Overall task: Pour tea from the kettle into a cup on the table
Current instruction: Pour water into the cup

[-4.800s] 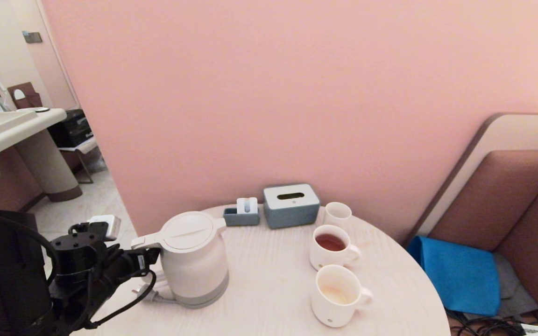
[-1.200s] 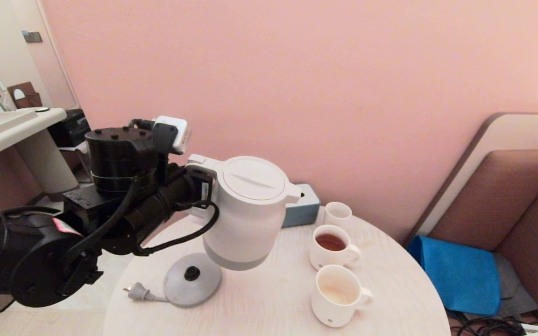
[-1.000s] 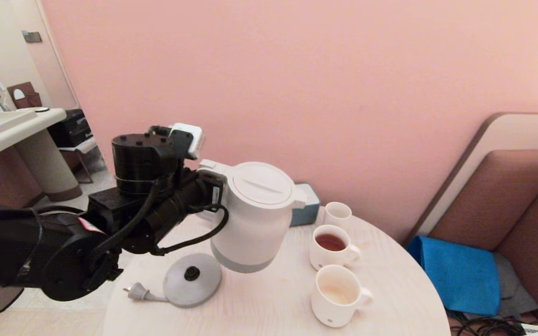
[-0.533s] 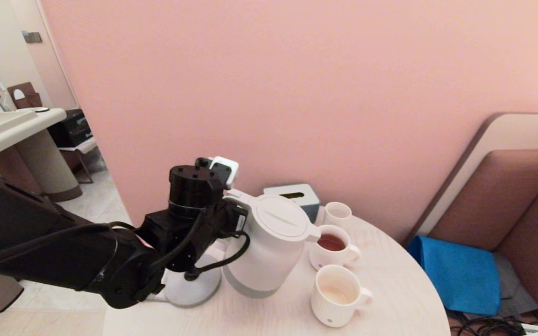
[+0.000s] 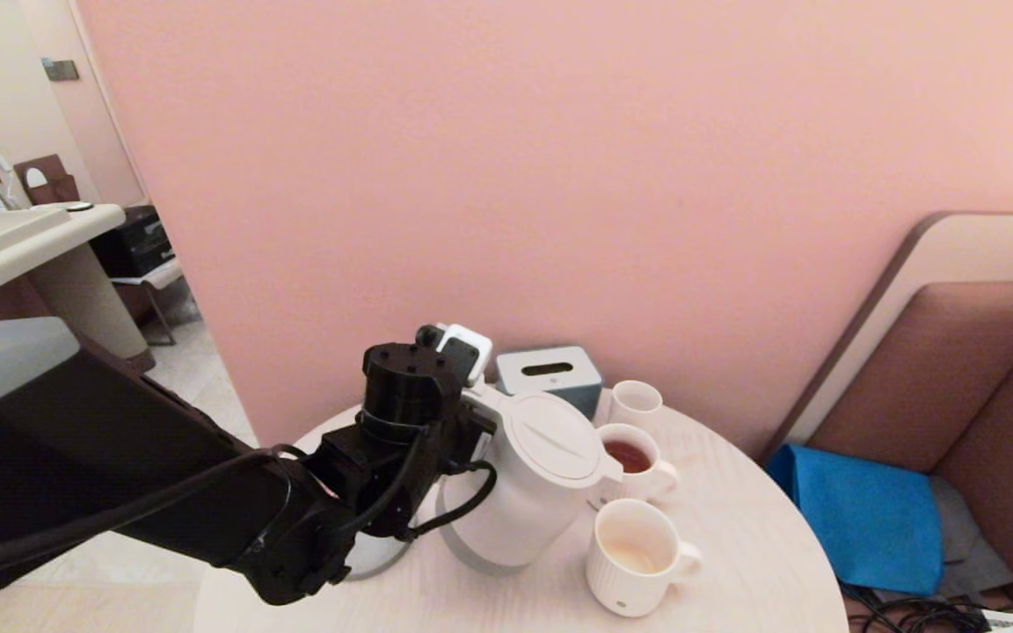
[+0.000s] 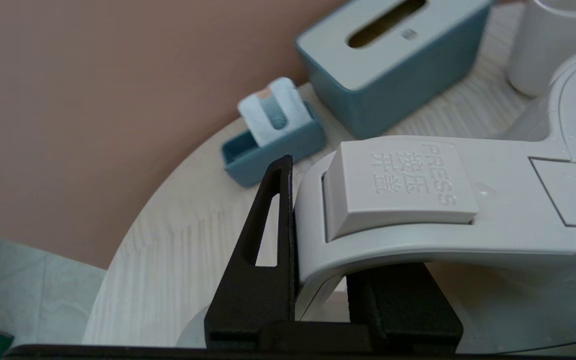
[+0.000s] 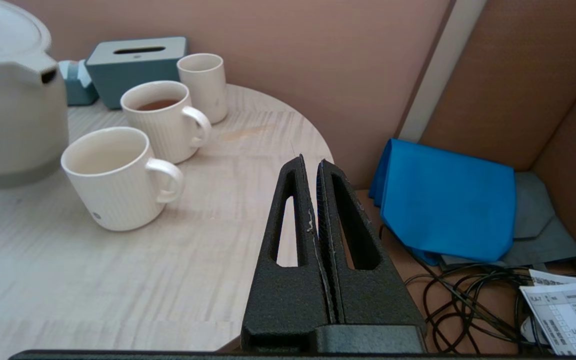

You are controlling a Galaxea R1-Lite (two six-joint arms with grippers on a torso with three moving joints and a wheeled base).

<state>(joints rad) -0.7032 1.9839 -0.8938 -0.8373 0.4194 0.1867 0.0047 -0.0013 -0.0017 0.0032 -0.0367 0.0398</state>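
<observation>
Occlusion first: left arm's black wrist covers most of the grey kettle base (image 5: 375, 556) in head view, only a sliver of it shows. Left gripper (image 6: 318, 240) fingers are half hidden by the handle in its own wrist view; one finger (image 6: 268, 225) is visible pressed against the handle's side, the other mostly behind it. Clamped on the loop handle of the kettle (image 5: 533, 492), jaws narrow with the handle between them.

Kettle is off its base, tilted with spout toward the mugs, low over the table (image 5: 735, 545). Whether its bottom touches the tabletop I can't tell. Spout tip overlaps the rim of the mug with dark red-brown tea (image 5: 634, 466) in head view; from right wrist view it sits left of that mug and the cup (image 5: 634, 558).

Cup stands just right of the kettle: white, ribbed, grey dot near base, pale orange residue inside. No stream visible.

Behind: small plain white cup (image 5: 636, 403), blue-grey tissue box (image 5: 549, 376), small blue tray (image 6: 273, 145) by the wall.

Right gripper (image 7: 316, 167) sits off the table edge, fingers pressed together, empty. Blue cloth (image 7: 448, 200) and cables beyond it.
</observation>
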